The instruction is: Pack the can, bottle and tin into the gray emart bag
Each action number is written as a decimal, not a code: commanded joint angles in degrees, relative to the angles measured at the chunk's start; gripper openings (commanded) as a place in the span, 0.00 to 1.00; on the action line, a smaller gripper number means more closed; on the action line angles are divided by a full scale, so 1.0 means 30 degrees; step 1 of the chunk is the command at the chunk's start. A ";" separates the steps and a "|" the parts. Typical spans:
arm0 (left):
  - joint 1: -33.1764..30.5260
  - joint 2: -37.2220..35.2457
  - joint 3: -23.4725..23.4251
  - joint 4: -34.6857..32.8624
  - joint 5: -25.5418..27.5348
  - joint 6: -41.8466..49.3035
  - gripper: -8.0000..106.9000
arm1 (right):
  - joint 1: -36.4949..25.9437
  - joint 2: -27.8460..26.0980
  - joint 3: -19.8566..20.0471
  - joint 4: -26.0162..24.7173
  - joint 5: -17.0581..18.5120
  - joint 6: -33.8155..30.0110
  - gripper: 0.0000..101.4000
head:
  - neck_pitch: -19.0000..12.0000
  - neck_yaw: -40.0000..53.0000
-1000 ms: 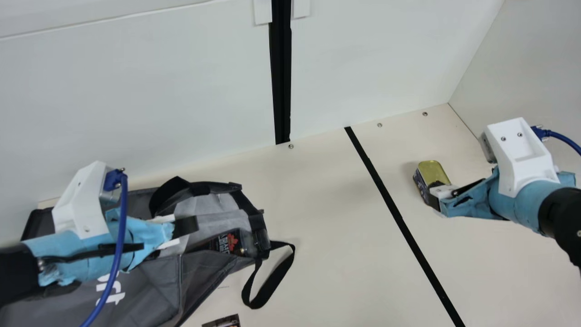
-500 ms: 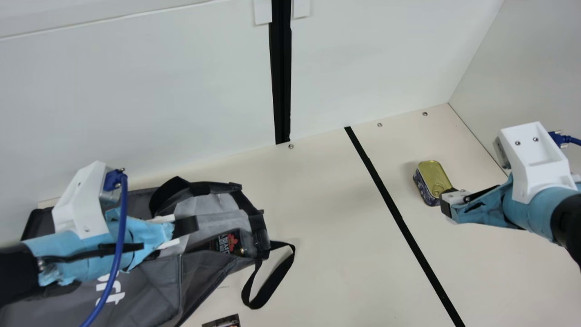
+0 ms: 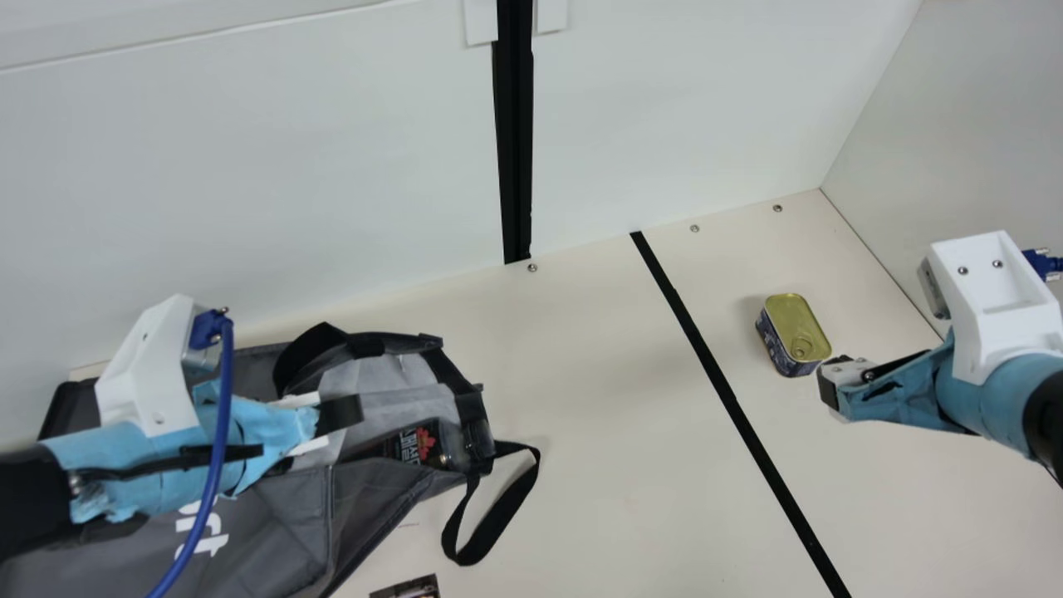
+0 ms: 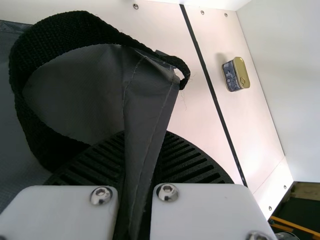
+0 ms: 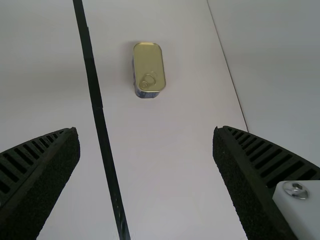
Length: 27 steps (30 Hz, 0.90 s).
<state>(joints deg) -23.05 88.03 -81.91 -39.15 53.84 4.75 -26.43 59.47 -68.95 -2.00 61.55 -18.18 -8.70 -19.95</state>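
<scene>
- Gray emart bag: lying beneath and around the left claw, mouth towards the right one.
- Left claw: closed on the bag's fabric edge, probably to keep the mouth open for loading.
- Dark container with a red leaf: inside the mouth, just past the left claw's tips; can or bottle, I cannot tell.
- Ring-pull tin: flat on the worktop, just beyond the right claw's tips, still to be packed.
- Right claw: spread wide, empty, presumably so it can straddle the tin.
</scene>
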 commanded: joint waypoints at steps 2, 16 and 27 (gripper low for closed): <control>0.0000 0.0000 0.0000 0.0000 0.0000 0.0000 0.16 | 0.0002 -0.0057 0.0055 -0.0031 0.0090 -0.0005 0.90 | -0.0433 -0.0016; 0.0000 0.0000 0.0000 0.0000 0.0000 0.0000 0.16 | -0.0181 0.0312 0.0173 0.0186 -0.0033 -0.0333 0.90 | -0.0433 -0.0016; 0.0000 0.0000 0.0000 0.0000 0.0000 0.0000 0.16 | -0.0749 0.1479 0.0087 0.0638 -0.0795 -0.0979 0.90 | -0.0433 -0.0016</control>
<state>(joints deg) -23.05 88.03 -81.91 -39.15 53.84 4.75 -28.58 63.62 -68.55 0.00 59.27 -21.11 -8.70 -19.86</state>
